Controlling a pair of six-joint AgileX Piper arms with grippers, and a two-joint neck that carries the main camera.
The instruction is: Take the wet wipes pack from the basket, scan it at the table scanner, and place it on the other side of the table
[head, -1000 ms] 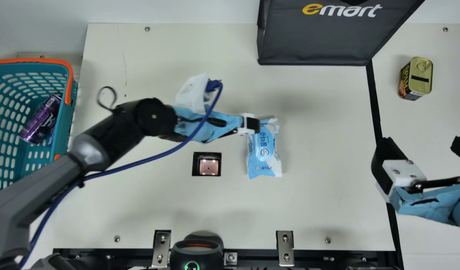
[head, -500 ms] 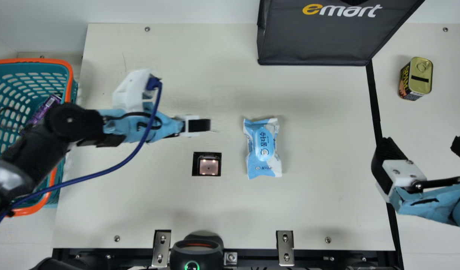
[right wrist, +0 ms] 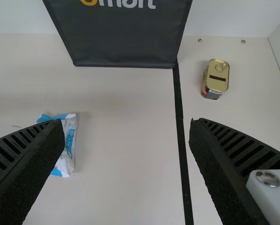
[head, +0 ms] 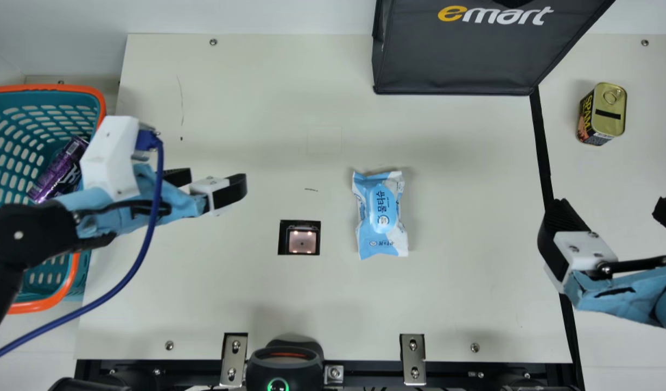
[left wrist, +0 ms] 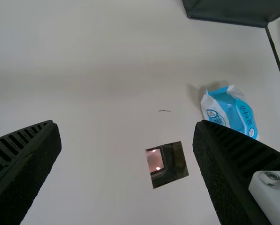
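The blue and white wet wipes pack [head: 380,214] lies flat on the table, right of the square scanner window [head: 301,238] in the main view. My left gripper [head: 210,179] is open beside the basket [head: 96,103], well left of the pack. In the left wrist view the left gripper [left wrist: 128,140] has wide-spread fingers, with the scanner window [left wrist: 170,164] and the pack [left wrist: 231,112] beyond. My right gripper [head: 615,214] stands open and empty at the main view's right edge. The right wrist view shows the right gripper [right wrist: 127,140] with the pack [right wrist: 67,145] partly behind one finger.
A purple can [head: 60,169] lies in the basket. A dark shopping bag [head: 463,54] stands at the table's back, and a gold-topped tin [head: 604,113] is beyond the black line at right. A black handheld device [head: 285,366] sits at the front edge.
My left gripper has come away from the pack, moved left towards the basket and now shows its fingers apart. The pack stays on the table. The right arm has kept still.
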